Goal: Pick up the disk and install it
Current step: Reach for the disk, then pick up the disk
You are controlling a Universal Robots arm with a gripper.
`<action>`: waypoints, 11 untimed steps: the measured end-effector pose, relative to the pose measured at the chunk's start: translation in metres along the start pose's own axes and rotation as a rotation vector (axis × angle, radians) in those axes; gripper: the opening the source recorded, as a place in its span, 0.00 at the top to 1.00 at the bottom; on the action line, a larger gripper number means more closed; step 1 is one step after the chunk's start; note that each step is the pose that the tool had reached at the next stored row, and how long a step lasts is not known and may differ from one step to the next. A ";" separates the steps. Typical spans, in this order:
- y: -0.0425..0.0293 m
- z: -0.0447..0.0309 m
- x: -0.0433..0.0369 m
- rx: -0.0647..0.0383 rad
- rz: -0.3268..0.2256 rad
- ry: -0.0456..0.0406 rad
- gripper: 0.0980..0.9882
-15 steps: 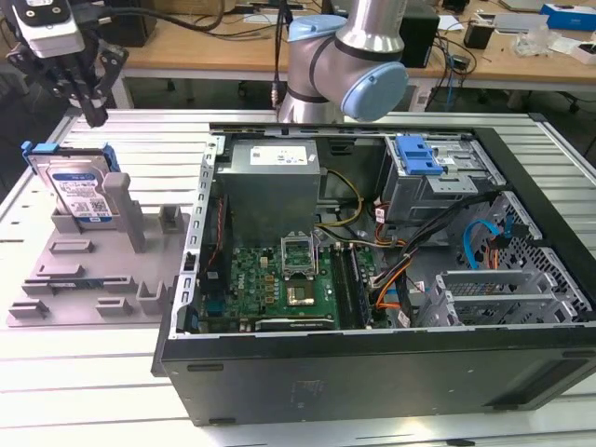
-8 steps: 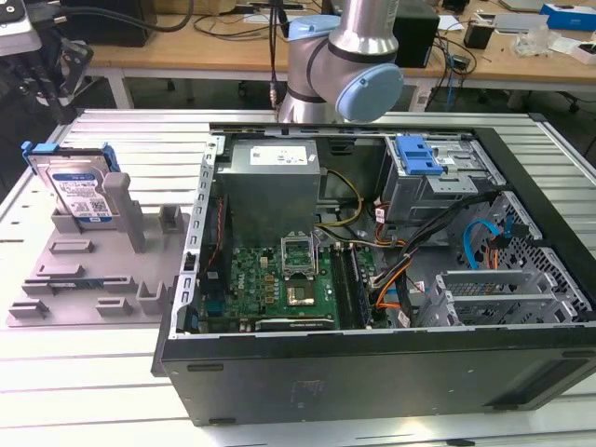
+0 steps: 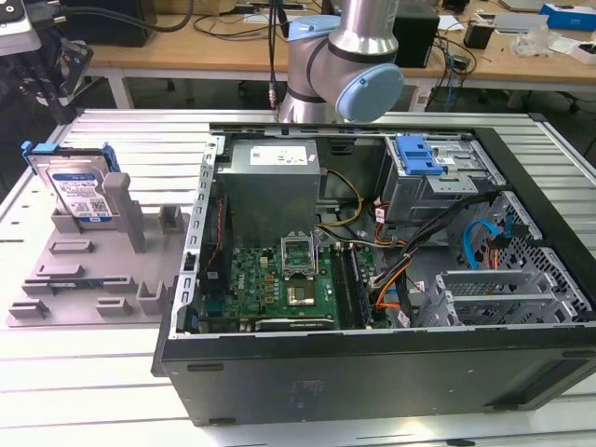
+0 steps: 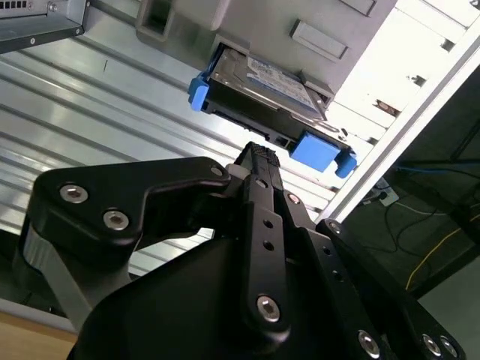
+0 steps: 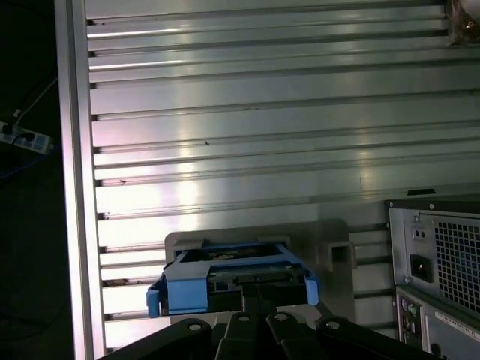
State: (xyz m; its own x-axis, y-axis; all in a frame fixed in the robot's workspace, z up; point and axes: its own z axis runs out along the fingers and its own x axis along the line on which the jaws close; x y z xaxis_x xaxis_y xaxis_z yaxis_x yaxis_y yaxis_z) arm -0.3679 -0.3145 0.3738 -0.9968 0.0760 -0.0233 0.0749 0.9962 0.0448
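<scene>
One disk (image 3: 82, 191) stands on edge in one grey fixture plate (image 3: 93, 270), against a tall post (image 3: 121, 209), near the tabletop (image 3: 93, 391) edge on the exterior view's left. Beside the plate lies one open computer case (image 3: 372, 368). It holds a green motherboard (image 3: 279, 279), a grey power supply (image 3: 275, 182), a drive cage with a blue latch (image 3: 416, 154) and loose cables (image 3: 400, 270). In both wrist views the end effector (image 4: 255, 154) hangs apart from the disk and points at its blue-framed end. Its fingers (image 5: 251, 304) look pressed together with nothing between them.
</scene>
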 end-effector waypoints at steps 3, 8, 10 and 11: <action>0.0000 0.0000 0.0000 0.000 0.000 0.0000 0.99; 0.0000 0.0000 0.0001 0.000 0.000 -0.0001 0.99; 0.0000 0.0000 0.0002 0.000 0.000 0.0000 0.99; 0.0000 0.0000 0.0002 0.000 0.000 0.0000 0.99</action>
State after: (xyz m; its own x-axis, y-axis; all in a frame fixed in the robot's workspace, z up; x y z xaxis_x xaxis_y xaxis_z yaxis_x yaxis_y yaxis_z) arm -0.3681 -0.3145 0.3738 -0.9968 0.0760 -0.0233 0.0749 0.9962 0.0448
